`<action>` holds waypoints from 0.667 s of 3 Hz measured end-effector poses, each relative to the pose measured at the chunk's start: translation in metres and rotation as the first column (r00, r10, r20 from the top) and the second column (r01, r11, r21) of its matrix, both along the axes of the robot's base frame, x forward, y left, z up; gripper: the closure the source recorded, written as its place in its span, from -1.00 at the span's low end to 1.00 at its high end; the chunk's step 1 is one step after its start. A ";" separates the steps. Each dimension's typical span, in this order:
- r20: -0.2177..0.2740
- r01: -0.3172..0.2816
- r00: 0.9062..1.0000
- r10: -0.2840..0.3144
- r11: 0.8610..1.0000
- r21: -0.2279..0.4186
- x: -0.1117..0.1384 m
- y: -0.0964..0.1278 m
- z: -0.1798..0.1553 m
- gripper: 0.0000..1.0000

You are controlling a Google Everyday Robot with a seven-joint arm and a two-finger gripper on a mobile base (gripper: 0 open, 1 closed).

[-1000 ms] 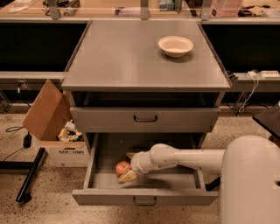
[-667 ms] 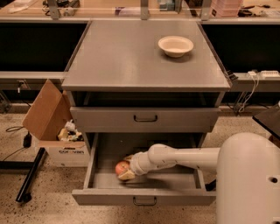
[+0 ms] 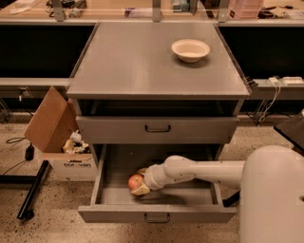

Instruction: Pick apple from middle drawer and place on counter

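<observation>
Grey metal middle drawer (image 3: 118,214) holds round red apple (image 3: 135,181) beside gripper (image 3: 140,182).

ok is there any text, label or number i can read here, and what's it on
White box at left: one line of dark print on its front, too blurred to read.
Nothing else lettered shows; the pincer sits in the middle drawer by the apple.

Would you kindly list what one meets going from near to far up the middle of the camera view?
middle drawer → apple with the tool at it, inside that drawer → closed drawer front → counter → bowl → wooden bench
</observation>
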State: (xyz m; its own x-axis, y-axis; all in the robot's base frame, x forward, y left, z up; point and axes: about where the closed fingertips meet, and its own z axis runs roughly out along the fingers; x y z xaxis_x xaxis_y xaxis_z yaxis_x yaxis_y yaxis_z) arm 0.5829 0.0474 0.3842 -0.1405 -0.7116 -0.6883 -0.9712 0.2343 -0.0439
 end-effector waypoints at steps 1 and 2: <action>0.043 -0.040 0.998 0.039 0.999 0.027 -0.006 -0.011 0.031 1.00; 0.104 -0.062 0.993 0.051 0.992 0.111 -0.021 -0.042 0.091 1.00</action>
